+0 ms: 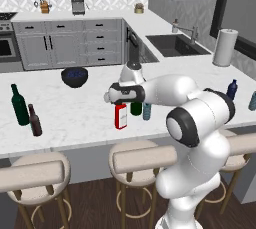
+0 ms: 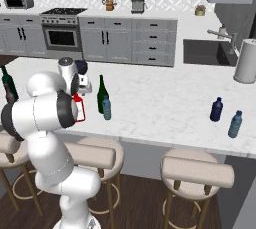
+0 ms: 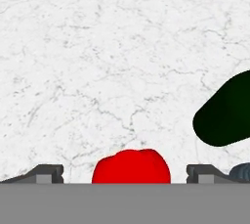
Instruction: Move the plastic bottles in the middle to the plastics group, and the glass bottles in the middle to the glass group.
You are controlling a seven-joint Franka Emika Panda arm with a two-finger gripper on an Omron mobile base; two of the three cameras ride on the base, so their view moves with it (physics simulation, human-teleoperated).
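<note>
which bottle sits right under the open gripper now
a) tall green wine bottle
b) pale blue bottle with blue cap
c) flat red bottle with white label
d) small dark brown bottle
c: in the hand view the red bottle sits between the two spread fingertips of the gripper, with the green wine bottle off to one side.

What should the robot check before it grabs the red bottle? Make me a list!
1. Fingers wide open: ok.
2. Red bottle centred between the fingers in the hand view: ok.
3. Red bottle standing upright on the counter: ok.
4. Green wine bottle and pale blue bottle clear of the fingers: cannot tell, they stand close beside the red one.
5. Glass group, the teal-green bottle and brown bottle, has free counter beside it: ok.
</note>
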